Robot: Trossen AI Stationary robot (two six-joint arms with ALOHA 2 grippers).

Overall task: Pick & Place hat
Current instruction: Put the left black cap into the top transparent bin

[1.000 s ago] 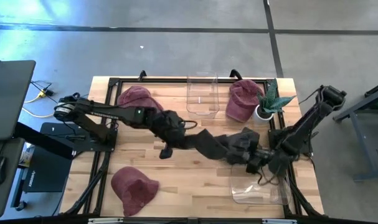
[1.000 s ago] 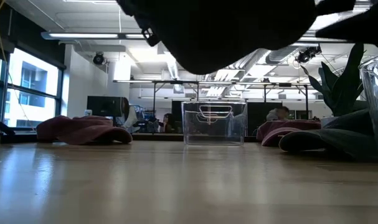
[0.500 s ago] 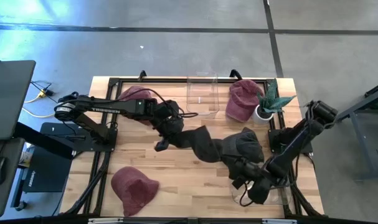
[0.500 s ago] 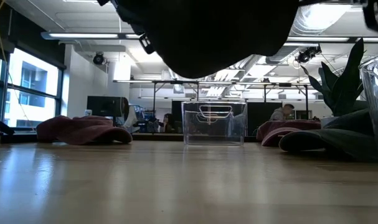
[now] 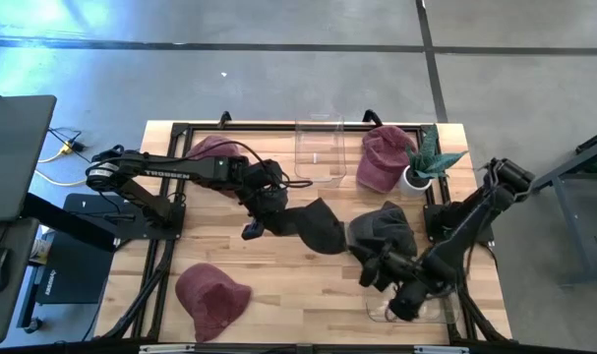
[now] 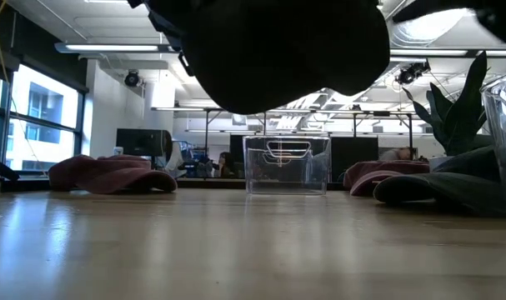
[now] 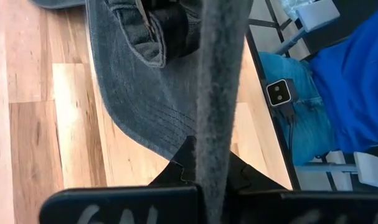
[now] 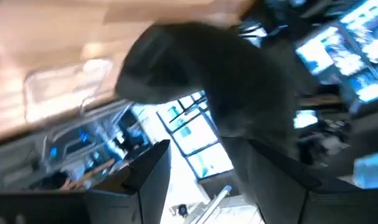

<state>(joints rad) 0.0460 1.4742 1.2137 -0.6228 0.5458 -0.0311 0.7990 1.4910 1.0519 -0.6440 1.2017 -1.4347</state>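
My left claw point(image 5: 278, 218) is clenched on the brim of the dark grey hat point(image 5: 362, 232), which hangs stretched above the middle of the worktop point(image 5: 298, 285). My right claw point(image 5: 377, 267) stands spread at the hat's crown end, just beside the clear bin point(image 5: 408, 305) at the near right corner. Three maroon hats point(image 5: 212, 298) lie elsewhere on the worktop.
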